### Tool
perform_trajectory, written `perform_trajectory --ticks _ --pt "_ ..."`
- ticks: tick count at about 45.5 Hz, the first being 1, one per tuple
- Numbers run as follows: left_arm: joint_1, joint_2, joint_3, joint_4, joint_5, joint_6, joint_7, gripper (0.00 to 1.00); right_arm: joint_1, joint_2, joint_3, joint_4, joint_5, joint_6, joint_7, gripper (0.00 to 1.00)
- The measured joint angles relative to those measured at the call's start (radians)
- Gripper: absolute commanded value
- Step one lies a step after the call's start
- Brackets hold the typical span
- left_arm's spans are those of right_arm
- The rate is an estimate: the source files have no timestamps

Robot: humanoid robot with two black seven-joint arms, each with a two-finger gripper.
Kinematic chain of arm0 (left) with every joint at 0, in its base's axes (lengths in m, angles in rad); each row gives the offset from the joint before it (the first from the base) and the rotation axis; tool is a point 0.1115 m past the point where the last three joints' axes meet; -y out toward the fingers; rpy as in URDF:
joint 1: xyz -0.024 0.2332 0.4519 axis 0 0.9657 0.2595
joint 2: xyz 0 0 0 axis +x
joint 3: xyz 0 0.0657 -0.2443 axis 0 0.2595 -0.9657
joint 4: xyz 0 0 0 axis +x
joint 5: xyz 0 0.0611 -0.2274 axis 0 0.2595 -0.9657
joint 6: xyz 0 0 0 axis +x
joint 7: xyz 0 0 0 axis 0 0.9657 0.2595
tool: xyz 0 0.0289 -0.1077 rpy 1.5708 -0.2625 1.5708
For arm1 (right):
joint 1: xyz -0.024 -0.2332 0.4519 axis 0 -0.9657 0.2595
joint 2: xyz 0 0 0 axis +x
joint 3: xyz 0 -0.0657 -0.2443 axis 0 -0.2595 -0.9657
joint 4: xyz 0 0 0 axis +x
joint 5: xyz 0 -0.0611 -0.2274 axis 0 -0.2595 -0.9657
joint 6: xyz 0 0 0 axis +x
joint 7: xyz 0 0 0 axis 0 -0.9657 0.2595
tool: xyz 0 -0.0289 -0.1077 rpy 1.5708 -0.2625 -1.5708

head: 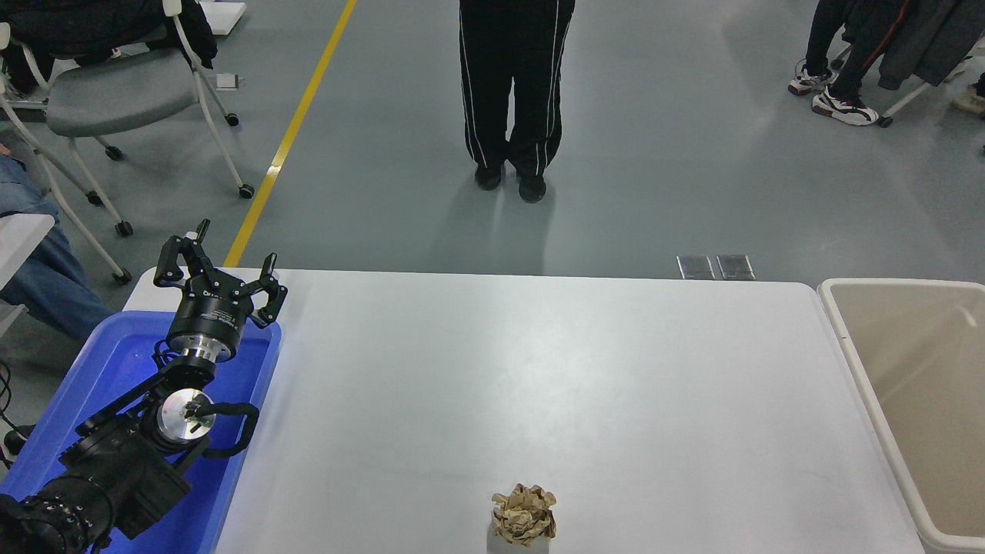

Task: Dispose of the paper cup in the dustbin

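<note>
1. Head view: a white table (539, 369) fills the near half of the scene, seen from above on the robot's side.
2. The left arm rests at the near left, over a bright blue tray (115, 362) that sits at the table's left edge.
3. The left gripper (218, 269) points toward the far side, above the tray's far rim, its black fingers spread apart and holding nothing.
4. The right arm and its gripper are out of view.
5. The dustbin (854, 338), a large beige bin with a rounded rim, stands just beside the table's right edge; only part of it shows, cut off by the right border.
6. The paper cup cannot be seen anywhere, neither on the table nor in the visible part of the bin.
7. A crumpled brown paper ball (524, 515) lies on the table near its near edge, around the middle.
8. On the grey floor beyond the table, a person's legs (512, 92) in black trousers stand at the far centre.
</note>
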Motion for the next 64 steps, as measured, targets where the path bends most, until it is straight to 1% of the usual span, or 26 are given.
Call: perform_trajectory --ticks 20,27,31,37,42,49,51,52,54,64 --pt "0.000 0.000 0.000 0.000 0.000 0.000 0.000 1.00 0.037 0.010 -0.010 0.003 0.000 0.003 0.003 1.00" --pt "0.000 0.000 0.001 0.000 0.000 0.000 0.000 1.00 0.051 0.010 -0.003 0.011 0.000 0.077 0.003 1.00" --pt "0.000 0.000 0.001 0.000 0.000 0.000 0.000 1.00 0.056 -0.015 0.023 0.046 0.006 0.122 0.004 1.00" --pt "0.000 0.000 0.001 0.000 0.000 0.000 0.000 1.00 0.061 -0.090 0.147 0.211 0.012 0.161 0.006 1.00" --pt "0.000 0.000 0.001 0.000 0.000 0.000 0.000 1.00 0.053 -0.143 0.317 0.379 0.004 0.179 0.006 1.00" --pt "0.000 0.000 0.001 0.000 0.000 0.000 0.000 1.00 0.033 -0.161 0.532 0.556 -0.028 0.193 0.025 1.00" --pt "0.000 0.000 0.001 0.000 0.000 0.000 0.000 1.00 0.028 -0.152 0.575 0.580 -0.040 0.193 0.032 1.00" --pt "0.000 0.000 0.001 0.000 0.000 0.000 0.000 1.00 0.023 -0.136 0.632 0.615 -0.059 0.197 0.043 1.00" --pt "0.000 0.000 0.001 0.000 0.000 0.000 0.000 1.00 0.021 -0.126 0.657 0.627 -0.072 0.199 0.048 1.00" --pt "0.000 0.000 0.001 0.000 0.000 0.000 0.000 1.00 0.007 0.007 0.870 0.701 -0.194 0.202 0.117 1.00"
